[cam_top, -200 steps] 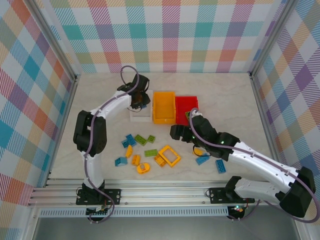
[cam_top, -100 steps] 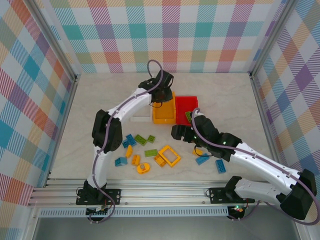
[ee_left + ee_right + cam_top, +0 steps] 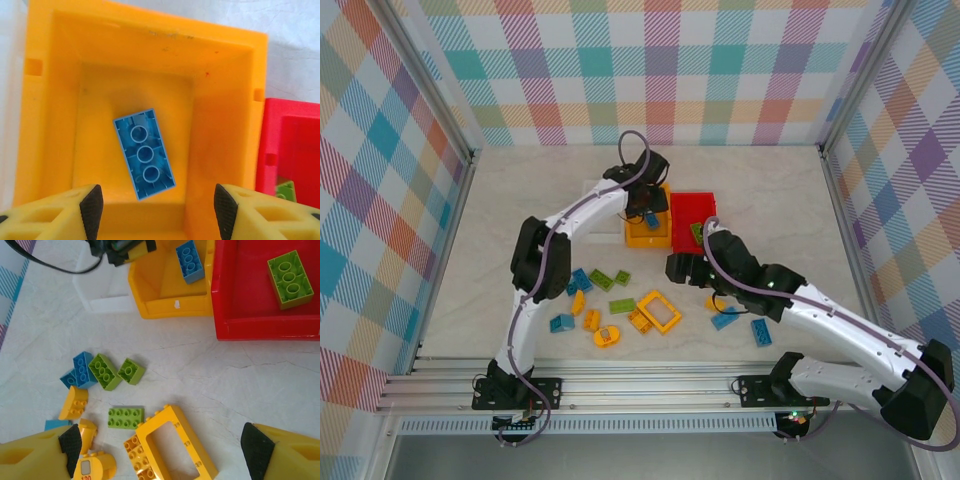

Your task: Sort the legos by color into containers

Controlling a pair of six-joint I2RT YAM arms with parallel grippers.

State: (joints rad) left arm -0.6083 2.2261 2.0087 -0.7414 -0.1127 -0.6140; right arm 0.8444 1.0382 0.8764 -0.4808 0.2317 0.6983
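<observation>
Plaid walls (image 3: 660, 70) in pastel checks enclose a pale marbled table (image 3: 520, 200). From the top camera, three containers stand side by side at the far middle: one white bin (image 3: 603, 234), one orange bin (image 3: 648, 238) and one red bin (image 3: 688, 205). The left gripper (image 3: 646, 203) hangs over the orange bin. Nearer the bases lie the loose legos, among them three loose green bricks (image 3: 622, 306), one yellow frame (image 3: 660, 310) and two blue pieces (image 3: 725, 320) beside the right arm (image 3: 820, 315).

On the left wrist camera, the left gripper's fingers (image 3: 91, 202) stand released and wide apart. One blue brick (image 3: 145, 154) lies free on the orange bin's floor, touching neither finger.

On the right wrist camera, the right gripper (image 3: 160, 442) is spread with nothing between its fingers, above the yellow frame. One green brick (image 3: 290, 279) lies in the red bin, and one blue brick lies in the orange bin.
</observation>
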